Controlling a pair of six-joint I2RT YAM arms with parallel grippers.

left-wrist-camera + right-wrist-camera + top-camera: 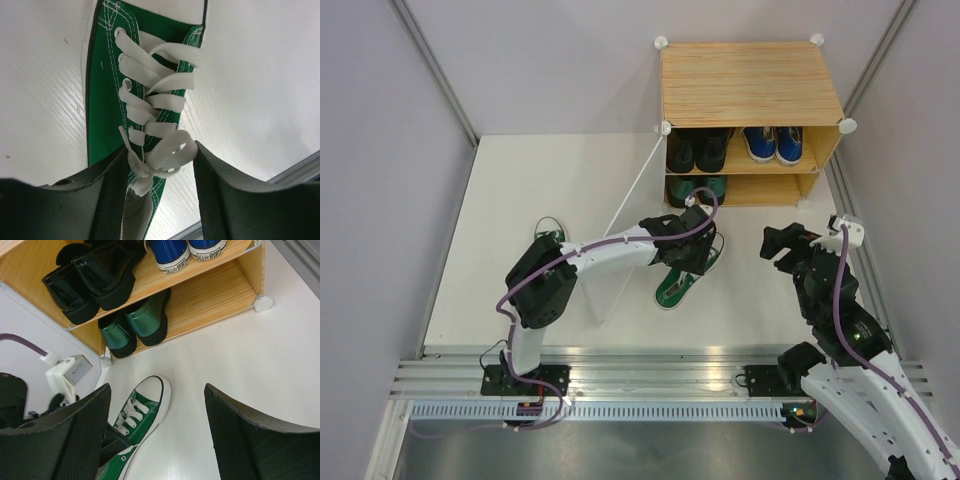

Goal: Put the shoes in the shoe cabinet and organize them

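Observation:
The shoe cabinet [750,80] stands at the back. Its upper shelf holds black dress shoes [698,148] and blue sneakers [772,143]; dark green shoes [698,188] sit on the lower shelf. A green white-toed sneaker [675,288] lies on the table before the cabinet, toe towards it. My left gripper [692,252] hovers over that sneaker's laces. In the left wrist view the gripper [160,170] stands open astride the white lace bow of the sneaker [107,90]. My right gripper [155,435] is open and empty, right of the sneaker [145,407].
The cabinet's translucent door panel [620,260] is swung open towards the left arm. A second green sneaker [548,236] lies behind that arm at the left. The lower shelf [210,295] has bare wood on its right half.

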